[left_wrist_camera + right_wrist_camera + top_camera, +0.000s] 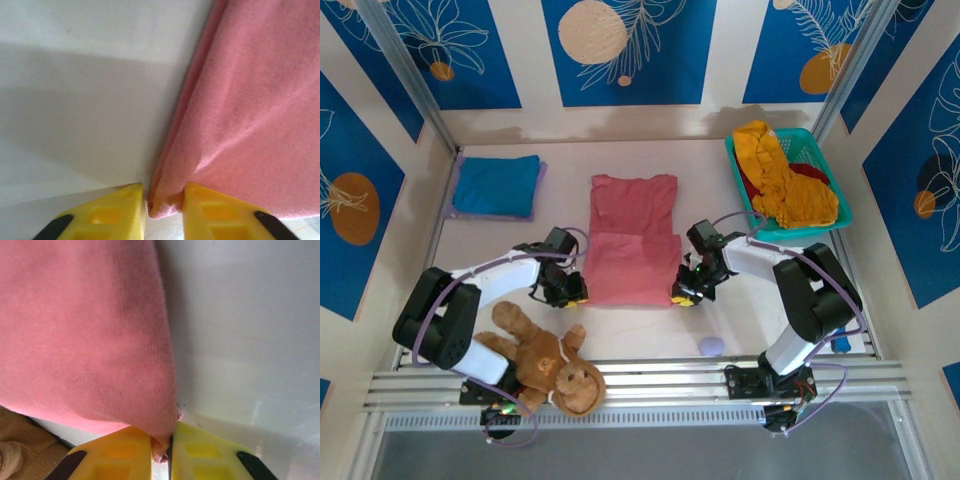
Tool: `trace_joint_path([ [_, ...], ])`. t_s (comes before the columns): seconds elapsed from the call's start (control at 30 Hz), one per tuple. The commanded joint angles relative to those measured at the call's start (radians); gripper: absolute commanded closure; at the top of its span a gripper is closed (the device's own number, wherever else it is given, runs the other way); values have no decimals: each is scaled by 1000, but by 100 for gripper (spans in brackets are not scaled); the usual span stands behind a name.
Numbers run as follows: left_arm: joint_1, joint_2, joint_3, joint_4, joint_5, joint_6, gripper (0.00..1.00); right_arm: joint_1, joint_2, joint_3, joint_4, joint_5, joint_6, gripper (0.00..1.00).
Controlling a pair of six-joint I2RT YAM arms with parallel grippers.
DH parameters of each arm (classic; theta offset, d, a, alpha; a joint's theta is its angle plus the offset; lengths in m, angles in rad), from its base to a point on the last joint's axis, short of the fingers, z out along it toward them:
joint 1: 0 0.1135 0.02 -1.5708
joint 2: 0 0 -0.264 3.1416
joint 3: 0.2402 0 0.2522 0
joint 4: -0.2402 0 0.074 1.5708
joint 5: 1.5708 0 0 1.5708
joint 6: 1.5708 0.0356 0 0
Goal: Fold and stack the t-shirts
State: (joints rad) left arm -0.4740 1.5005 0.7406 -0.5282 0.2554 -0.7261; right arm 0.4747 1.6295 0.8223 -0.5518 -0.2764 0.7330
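The salmon-pink t-shirt (pixel 632 240) is partly folded at the middle of the worktop (pixel 640 335). Its near left corner is pinched by the left hand (pixel 164 200) and its near right corner by the right hand (pixel 167 440). Both hands are closed on the cloth, presumably so that the hem can be raised evenly for a fold. The blue t-shirt (pixel 497 185) is kept folded at the far left, out of the way.
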Motion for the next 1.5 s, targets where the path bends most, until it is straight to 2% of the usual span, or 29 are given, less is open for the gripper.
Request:
trace_joint_path([
  [0.0, -26, 18, -28, 131, 75, -18, 85, -4, 7, 12, -10, -24, -17, 90],
  [0.17, -33, -11, -17, 104, 80, -13, 100, -2, -16, 14, -42, -33, -27, 98],
  [0.6, -85, -182, 78, -127, 33, 6, 100, 5, -227, 25, -186, -49, -15, 100],
  [1.0, -135, -335, 135, -266, -14, -33, 100, 37, -401, 5, -297, -35, 25, 100],
  [1.47, -308, -529, 86, -318, -122, -172, 100, 171, -629, -57, -390, 13, 163, 100],
])
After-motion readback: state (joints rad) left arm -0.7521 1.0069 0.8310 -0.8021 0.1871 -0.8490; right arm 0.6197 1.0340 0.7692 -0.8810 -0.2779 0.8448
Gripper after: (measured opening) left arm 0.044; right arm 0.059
